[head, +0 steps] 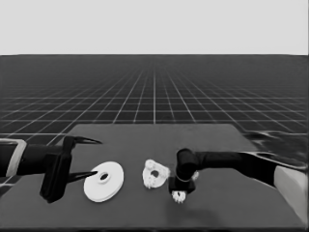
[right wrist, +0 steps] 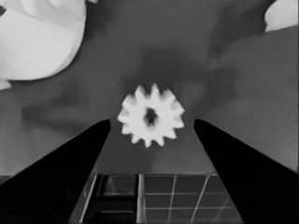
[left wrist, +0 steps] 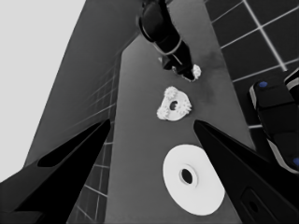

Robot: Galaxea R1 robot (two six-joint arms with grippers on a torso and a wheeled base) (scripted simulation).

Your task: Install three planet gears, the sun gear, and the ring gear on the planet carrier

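Head view shows the dark counter [head: 231, 145] with the right arm reaching in from the right edge, its black end pointing straight down near the front. The right gripper [head: 179, 194] hangs over a small toothed gear [head: 179, 196] that lies flat on the counter. In the right wrist view this gear [right wrist: 151, 120] sits in the wide gap between the two black fingers [right wrist: 60, 172] — the fingers stand well open and do not touch its teeth, so nothing is held.

Just to the left of this gripper lies the smaller round part [head: 155, 174], and small gears are already sitting on it; in the left wrist view toothed shapes show around its centre hole, but how many I cannot tell exactly.

The larger round part [head: 104, 181] lies flat further left, apart from the smaller one, with its small hole and raised hub facing up.

The left gripper [head: 89, 157] waits at the left end of the counter. Its fingers are spread wide and empty — the lower fingertip looks close to the rim of the larger round part without gripping it.
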